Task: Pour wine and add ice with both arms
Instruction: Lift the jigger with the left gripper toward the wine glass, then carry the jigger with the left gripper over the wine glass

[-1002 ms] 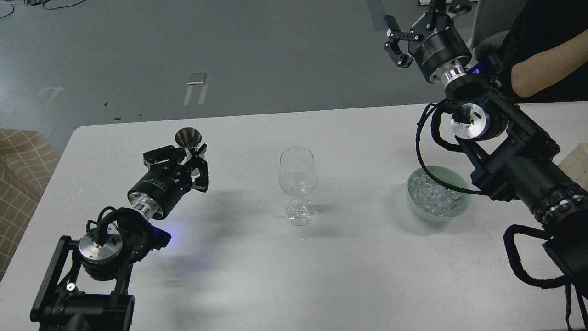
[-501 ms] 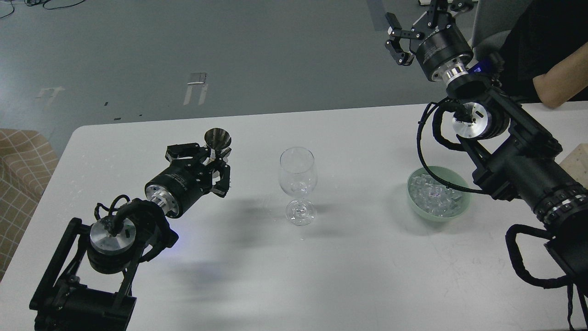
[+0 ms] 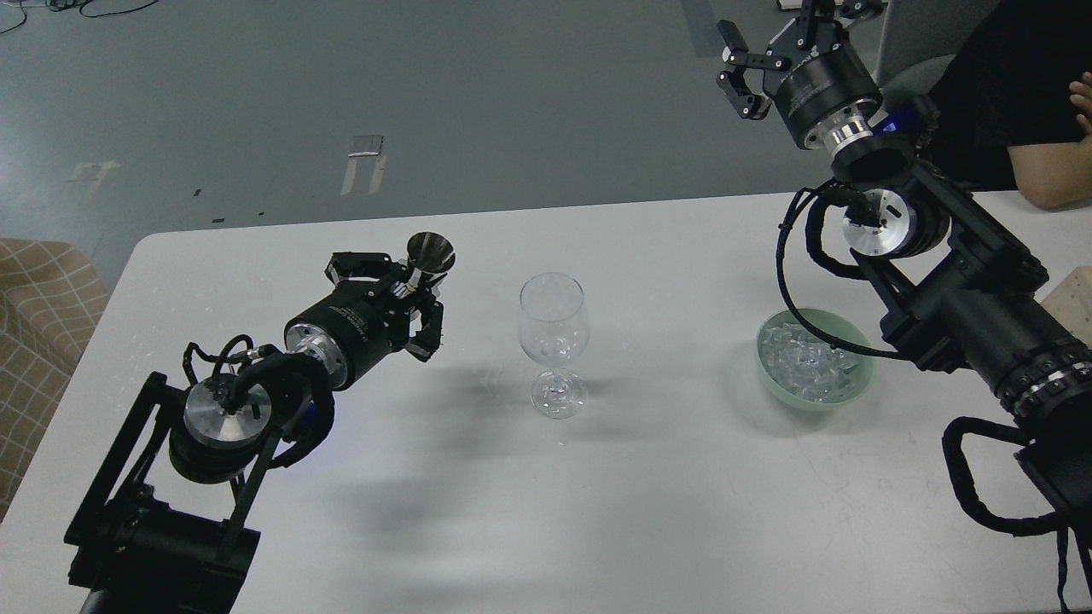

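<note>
A clear, empty stemmed wine glass (image 3: pixel 553 341) stands upright at the middle of the white table (image 3: pixel 648 512). The ice (image 3: pixel 806 368) is a heap of clear cubes in a pale green bowl (image 3: pixel 857 388) to the right of the glass. My left gripper (image 3: pixel 413 294) is shut on a small cone-shaped metal cup (image 3: pixel 430 253), held mouth up just left of the glass and apart from it. My right gripper (image 3: pixel 772 38) is open and empty, raised high beyond the table's far edge, above and behind the bowl.
A person's bare forearm (image 3: pixel 1058 183) rests at the far right table edge. A beige block (image 3: pixel 1077 290) lies at the right edge. A checked cushion (image 3: pixel 34 324) sits left of the table. My right arm's cable (image 3: pixel 789 298) loops over the bowl's rim.
My left gripper has moved right toward the glass, carrying the metal cup. My right gripper has barely moved. The person's forearm has drawn back to the right.
</note>
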